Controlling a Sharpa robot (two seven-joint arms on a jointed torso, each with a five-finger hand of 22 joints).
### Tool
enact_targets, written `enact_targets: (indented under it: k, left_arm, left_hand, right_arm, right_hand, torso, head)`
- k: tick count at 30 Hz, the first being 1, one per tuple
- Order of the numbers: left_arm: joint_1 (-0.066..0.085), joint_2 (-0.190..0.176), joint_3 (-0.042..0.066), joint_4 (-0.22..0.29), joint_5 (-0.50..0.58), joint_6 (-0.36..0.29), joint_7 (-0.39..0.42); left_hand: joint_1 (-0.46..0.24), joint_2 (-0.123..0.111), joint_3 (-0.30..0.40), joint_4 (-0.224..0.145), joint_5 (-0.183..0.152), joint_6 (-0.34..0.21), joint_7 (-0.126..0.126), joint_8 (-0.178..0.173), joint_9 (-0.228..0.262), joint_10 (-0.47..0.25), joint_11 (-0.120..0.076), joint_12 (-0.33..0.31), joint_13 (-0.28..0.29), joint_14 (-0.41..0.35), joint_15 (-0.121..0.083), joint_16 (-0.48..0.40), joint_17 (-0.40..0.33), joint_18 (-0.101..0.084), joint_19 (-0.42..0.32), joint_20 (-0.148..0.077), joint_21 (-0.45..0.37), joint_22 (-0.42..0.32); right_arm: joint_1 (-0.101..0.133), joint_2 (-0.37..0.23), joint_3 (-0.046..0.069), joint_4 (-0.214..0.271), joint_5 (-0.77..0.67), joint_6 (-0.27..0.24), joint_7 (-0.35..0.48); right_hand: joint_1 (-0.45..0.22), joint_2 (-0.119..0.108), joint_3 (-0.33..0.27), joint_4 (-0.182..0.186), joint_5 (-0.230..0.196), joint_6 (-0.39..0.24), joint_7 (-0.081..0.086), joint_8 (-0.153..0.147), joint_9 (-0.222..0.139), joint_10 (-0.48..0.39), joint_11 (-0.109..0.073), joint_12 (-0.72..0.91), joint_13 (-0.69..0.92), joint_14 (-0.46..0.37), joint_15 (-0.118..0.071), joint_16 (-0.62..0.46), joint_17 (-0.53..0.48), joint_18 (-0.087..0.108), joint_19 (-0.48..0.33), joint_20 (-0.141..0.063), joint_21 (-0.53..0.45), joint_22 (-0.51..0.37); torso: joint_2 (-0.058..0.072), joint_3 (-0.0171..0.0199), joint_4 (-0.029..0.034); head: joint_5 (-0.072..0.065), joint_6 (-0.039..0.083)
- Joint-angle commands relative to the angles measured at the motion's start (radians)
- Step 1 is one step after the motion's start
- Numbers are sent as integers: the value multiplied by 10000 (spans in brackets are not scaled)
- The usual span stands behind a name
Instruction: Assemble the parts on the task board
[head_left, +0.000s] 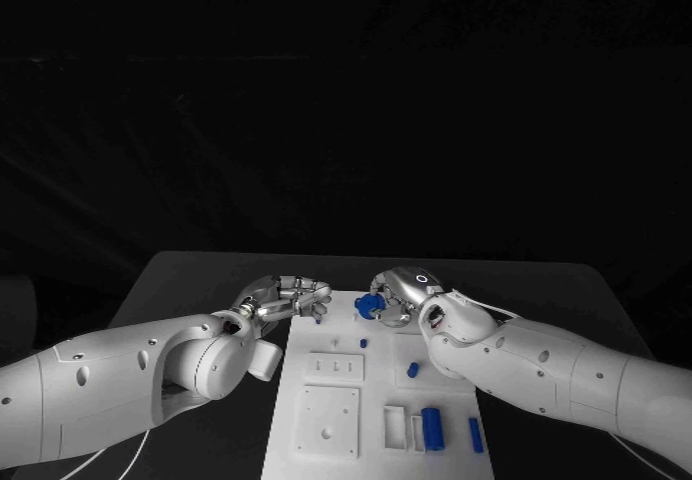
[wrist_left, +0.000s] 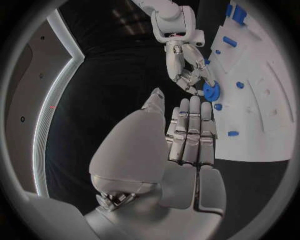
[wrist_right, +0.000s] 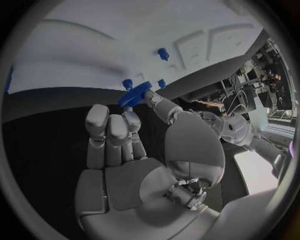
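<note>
Blue against the white, the small gear (head_left: 371, 303) was what your right hand (head_left: 408, 293) held at the far end of the board (head_left: 325, 420) in the head view, just over the plate's far edge. Your left hand (head_left: 289, 298) sat close beside it at the board's far left corner, fingers bunched; you couldn't tell from there whether it held anything.

From the left wrist, the left hand (wrist_left: 187, 140) lay flat, fingers straight and pressed together, empty. Beyond them the right hand (wrist_left: 187, 70) pinched the gear (wrist_left: 210, 91) by its rim at the board (wrist_left: 262, 100) edge.

From the right wrist, the gear (wrist_right: 134, 94) sat between thumb and fingertip (wrist_right: 131, 117), near two blue pegs (wrist_right: 127, 83).

That rim pinch looked thin; a tilted gear could jam on a peg or slip free.
</note>
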Motion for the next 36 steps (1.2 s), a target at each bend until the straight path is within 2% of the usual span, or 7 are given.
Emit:
enact_targets:
  k: [1,9,24,32,36]
  left_arm:
    - [10,26,7,12,-62,99,82]
    - [10,57,7,-13,-63,101,78]
    - [11,124,8,-50,-64,112,71]
    - [11,165,8,-91,-64,125,68]
    - [11,177,8,-99,-64,128,66]
  left_hand:
    - [35,43,-62,-6,44,21,11,-33,17,-36,-10,-43,14,52,22,-32,12,175,-51,-14,-28,-14]
    - [34,43,-62,-6,44,23,9,-35,20,-36,-11,-45,15,52,22,-34,14,174,-52,-14,-28,-14]
    - [34,41,-62,-5,44,24,9,-41,26,-34,-11,-51,17,52,23,-39,17,174,-54,-13,-28,-15]
    - [33,42,-63,-4,43,24,9,-44,29,-33,-11,-55,18,53,23,-41,19,173,-54,-13,-27,-16]
    - [31,41,-63,-4,43,24,9,-46,30,-33,-11,-57,19,53,23,-42,20,173,-54,-12,-27,-16]
  right_arm:
    - [-10,119,-1,-57,-156,-64,11]
    - [-81,514,-6,-358,-158,53,21]
    - [-241,957,-164,-910,-158,280,11]
    - [-316,1099,-197,-1174,-127,331,28]
    - [-326,1139,-203,-1266,-98,351,25]
  right_hand:
    - [106,-17,40,15,-38,192,120,12,5,67,-14,53,-12,-20,-81,-46,12,624,11,-47,62,144]
    - [118,-11,54,29,0,181,121,0,4,64,-13,46,-24,-18,-81,-51,17,624,16,-53,65,143]
    - [114,14,61,56,104,161,129,-24,4,42,-7,23,-52,-17,-75,-65,28,624,15,-59,66,141]
    - [102,19,54,62,130,149,133,-35,3,11,-3,-12,-77,-17,-72,-72,31,624,12,-58,65,141]
    - [95,20,47,63,139,138,136,-43,1,-6,0,-30,-90,-18,-70,-76,32,624,9,-58,65,141]
  torso:
    - [4,-8,8]
    - [6,-21,30]
    - [12,-8,8]
    - [10,-4,7]
    - [6,0,-14]
  head:
    - [13,1]
    - [39,4]
    - [99,-46]
    - [127,-69]
    - [151,-83]
